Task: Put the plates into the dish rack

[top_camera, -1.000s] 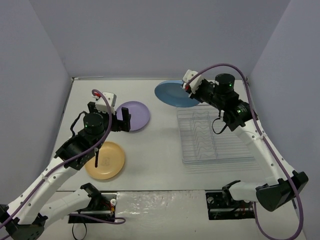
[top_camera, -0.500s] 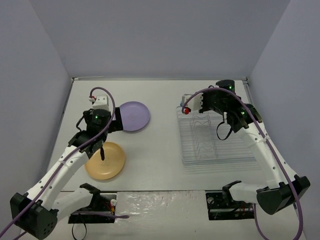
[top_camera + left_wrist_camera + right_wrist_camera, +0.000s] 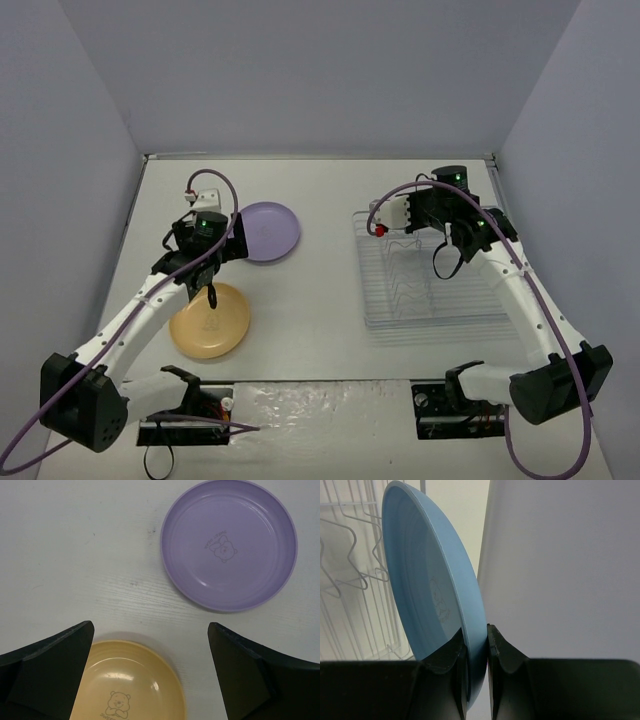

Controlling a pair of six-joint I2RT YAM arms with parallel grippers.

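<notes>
A lilac-purple plate (image 3: 229, 545) is picked out first, matte, with a small bear face outlined in darker purple at its centre. A yellow-orange plate (image 3: 127, 680) is shown next, a bear drawn on it in thin brown line. A sky-blue plate (image 3: 435, 600) is caught edge-on, a faint pale figure traced on its face. The rack (image 3: 350, 575) is seen in clear plastic with white wire. The table (image 3: 75, 545) is white and faintly grained. White arms (image 3: 140, 315) with black joints are trailed by purple cables (image 3: 392, 191).
</notes>
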